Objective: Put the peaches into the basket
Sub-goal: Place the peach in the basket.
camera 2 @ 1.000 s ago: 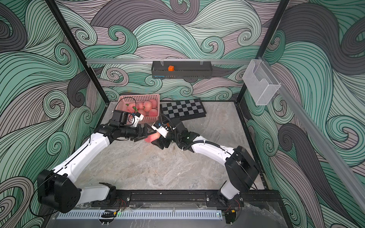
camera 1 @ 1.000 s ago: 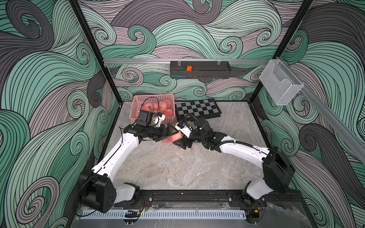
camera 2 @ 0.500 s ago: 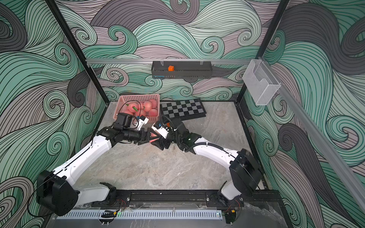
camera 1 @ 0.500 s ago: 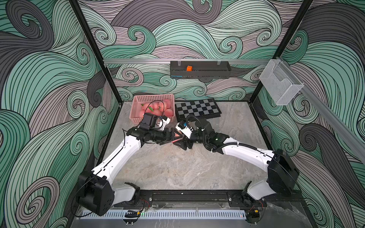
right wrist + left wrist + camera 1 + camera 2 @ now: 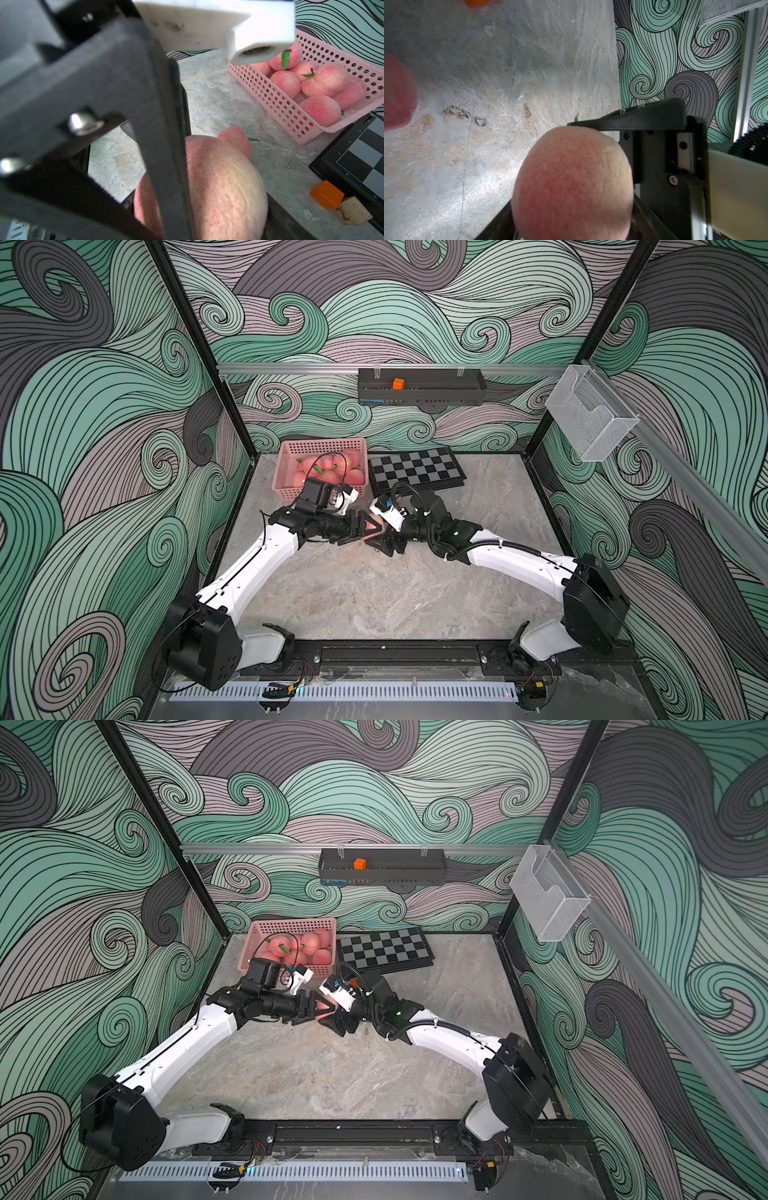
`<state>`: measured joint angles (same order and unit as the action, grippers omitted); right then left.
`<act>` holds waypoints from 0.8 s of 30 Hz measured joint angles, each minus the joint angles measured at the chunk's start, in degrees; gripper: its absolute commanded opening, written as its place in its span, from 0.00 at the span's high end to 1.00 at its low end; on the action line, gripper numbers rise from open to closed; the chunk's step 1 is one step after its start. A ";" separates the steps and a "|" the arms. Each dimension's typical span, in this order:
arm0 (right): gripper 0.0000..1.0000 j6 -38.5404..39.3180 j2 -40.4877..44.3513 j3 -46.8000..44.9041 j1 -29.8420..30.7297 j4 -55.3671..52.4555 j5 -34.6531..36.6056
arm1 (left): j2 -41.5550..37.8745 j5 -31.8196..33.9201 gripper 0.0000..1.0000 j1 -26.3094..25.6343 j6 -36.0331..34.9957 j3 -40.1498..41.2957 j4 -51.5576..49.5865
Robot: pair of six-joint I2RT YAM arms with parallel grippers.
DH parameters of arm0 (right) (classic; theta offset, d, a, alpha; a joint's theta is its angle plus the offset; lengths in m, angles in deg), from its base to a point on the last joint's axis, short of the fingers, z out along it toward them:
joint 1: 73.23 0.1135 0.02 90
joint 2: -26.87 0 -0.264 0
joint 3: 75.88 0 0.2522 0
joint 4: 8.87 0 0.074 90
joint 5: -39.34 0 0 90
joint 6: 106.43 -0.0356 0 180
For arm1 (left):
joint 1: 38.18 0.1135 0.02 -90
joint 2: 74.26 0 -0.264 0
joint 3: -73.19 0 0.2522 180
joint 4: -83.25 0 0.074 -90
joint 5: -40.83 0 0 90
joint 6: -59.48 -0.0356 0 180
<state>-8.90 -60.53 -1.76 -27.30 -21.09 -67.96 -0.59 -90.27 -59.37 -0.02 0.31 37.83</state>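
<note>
One peach (image 5: 371, 526) (image 5: 322, 1006) hangs well above the table between both arms. My left gripper (image 5: 365, 529) (image 5: 572, 207) is closing on this peach (image 5: 571, 176) from the left. My right gripper (image 5: 380, 531) (image 5: 199, 199) holds the same peach (image 5: 224, 187) from the right, one black finger (image 5: 612, 122) lying on top of it. The pink basket (image 5: 324, 443) (image 5: 291, 922) (image 5: 280, 104) at the back left holds several peaches (image 5: 328, 466) (image 5: 307, 946) (image 5: 324, 80). Another peach (image 5: 234, 138) (image 5: 396, 93) lies on the table beyond the held one.
A chessboard (image 5: 415, 468) lies right of the basket. An orange cube (image 5: 327, 194) and a pale wooden cube (image 5: 353, 211) sit by its near edge. On the back wall hangs a black tray (image 5: 422, 391) with an orange cube (image 5: 398, 384). A clear mesh holder (image 5: 590, 414) hangs on the right wall.
My left gripper moved slightly right at the peach in my right gripper and is closing on it. The right arm stayed almost still.
</note>
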 measured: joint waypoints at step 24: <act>0.01 -0.59 0.50 2.56 -2.86 -3.30 3.72 | 14.75 17.55 0.38 6.29 -4.87 -20.11 -7.69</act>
<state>-9.49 -60.03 0.80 -30.16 -24.39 -64.25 14.16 -72.72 -53.07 -4.89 -19.80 30.13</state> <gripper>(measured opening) 0.988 0.710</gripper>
